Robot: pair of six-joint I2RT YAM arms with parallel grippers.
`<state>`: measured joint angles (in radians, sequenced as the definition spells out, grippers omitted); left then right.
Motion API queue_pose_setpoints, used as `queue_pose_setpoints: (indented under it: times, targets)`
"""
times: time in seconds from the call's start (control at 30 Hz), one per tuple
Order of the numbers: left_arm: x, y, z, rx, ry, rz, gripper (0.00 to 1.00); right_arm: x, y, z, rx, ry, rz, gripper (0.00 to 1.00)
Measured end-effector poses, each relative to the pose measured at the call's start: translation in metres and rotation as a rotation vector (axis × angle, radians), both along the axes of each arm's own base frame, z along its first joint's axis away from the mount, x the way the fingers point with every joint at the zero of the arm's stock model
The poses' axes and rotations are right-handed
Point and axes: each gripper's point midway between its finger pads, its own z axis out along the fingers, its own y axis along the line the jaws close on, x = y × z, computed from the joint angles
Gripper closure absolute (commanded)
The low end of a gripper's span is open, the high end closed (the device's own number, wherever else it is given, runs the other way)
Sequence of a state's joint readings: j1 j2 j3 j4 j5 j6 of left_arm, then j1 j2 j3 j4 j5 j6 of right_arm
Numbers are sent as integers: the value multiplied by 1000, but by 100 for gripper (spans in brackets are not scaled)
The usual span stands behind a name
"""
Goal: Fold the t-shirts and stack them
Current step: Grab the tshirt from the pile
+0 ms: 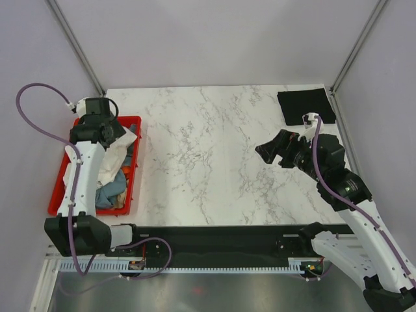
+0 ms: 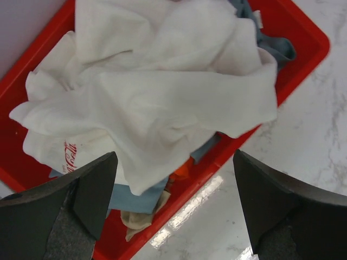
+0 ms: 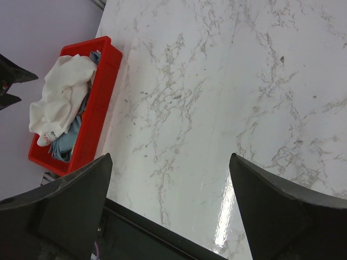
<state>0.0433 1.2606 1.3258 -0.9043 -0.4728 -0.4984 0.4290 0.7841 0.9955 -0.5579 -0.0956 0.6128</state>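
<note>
Cream-white t-shirt (image 2: pixel 162 92) lies crumpled on top of the pile in the red crate (image 2: pixel 303 32), directly under my left gripper (image 2: pixel 173 157). Its jaws are spread wide with nothing held. The left wrist view shows the red script print (image 2: pixel 69 154) by the left-hand finger, plus the grey-blue shirt (image 2: pixel 274 46), orange shirt (image 2: pixel 181 169) and tan shirt (image 2: pixel 138 222) underneath. Only the top view shows the folded black t-shirt (image 1: pixel 305 106), behind the right gripper (image 1: pixel 268 151) at the far corner. That claw is also wide open and empty, above the marble table (image 3: pixel 217 81).

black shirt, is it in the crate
No, the black shirt lies on the table at its far right, away from the red crate.
</note>
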Motion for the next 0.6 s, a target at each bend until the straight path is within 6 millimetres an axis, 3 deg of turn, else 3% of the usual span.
queue_pose_setpoints:
  times: [0.07,0.17,0.23,0.3,0.33,0.4,0.5,0.57,0.6]
  targets:
    - [0,22,-13,-8,39,84,6,-2,0,3,8,-24,8,2]
    - [1,32,-32,-32,76,149,8,-7,0,6,13,-50,21,2]
    - [-1,31,-50,-56,105,172,23,-8,0,8,13,-57,26,2]
    - [-6,27,-74,-79,156,188,47,-9,0,7,9,-60,32,2]
    - [-9,26,-83,-90,181,194,72,-10,0,7,9,-61,35,2]
    - [-13,24,-96,-103,221,198,97,-12,0,6,7,-64,42,2]
    - [-8,20,-86,-120,212,173,98,-15,-1,8,11,-76,46,2]
    - [12,15,-52,-128,123,140,98,-18,-2,11,15,-89,46,2]
    - [26,11,-25,-130,54,111,98,-18,-3,13,16,-95,47,2]
